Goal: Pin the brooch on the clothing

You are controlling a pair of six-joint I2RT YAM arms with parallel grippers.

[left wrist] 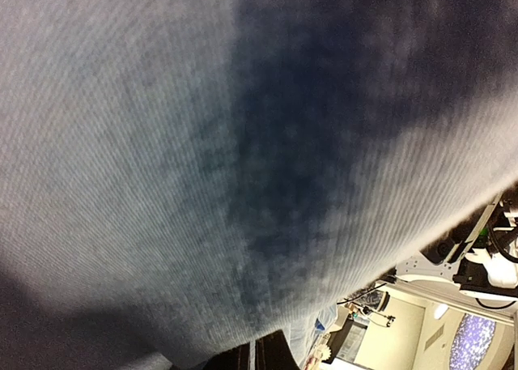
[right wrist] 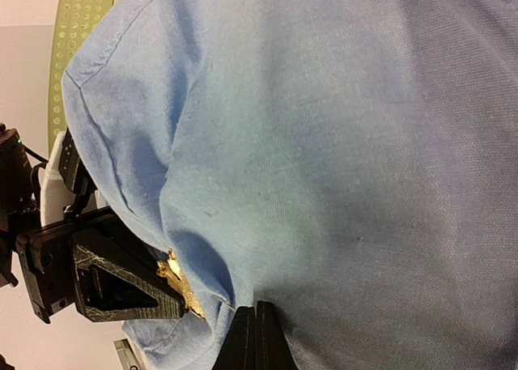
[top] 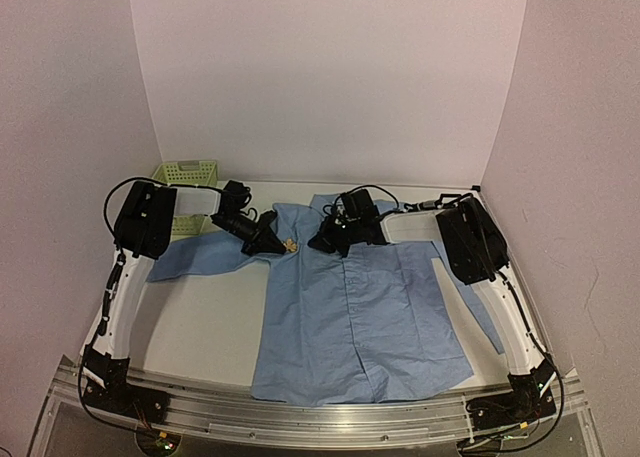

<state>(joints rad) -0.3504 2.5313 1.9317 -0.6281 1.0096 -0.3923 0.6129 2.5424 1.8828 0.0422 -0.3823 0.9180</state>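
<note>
Two grippers meet over the upper chest of the shirt (top: 360,317), which lies front-up and spread on the table (top: 200,322), collar on the far side from the arm bases. Your right gripper (right wrist: 255,315) has its fingers pressed together with only a thin seam between them. A raised fold of blue cloth runs right into their tips, so it is pinching the shirt. Just beside those tips, on the side your left arm comes from, sits the brooch (right wrist: 180,282), a small ragged gold piece lying against the lifted fold. Your left gripper (right wrist: 166,293) is clamped on it, and the brooch juts out past the black fingertips toward the right gripper. The left wrist camera gives you little but blurred blue fabric close to the lens, with two dark fingers together at the bottom edge. Behind your left gripper, a pale green basket (top: 186,169) stands at the table's far left, with one sleeve stretched out near it.
</note>
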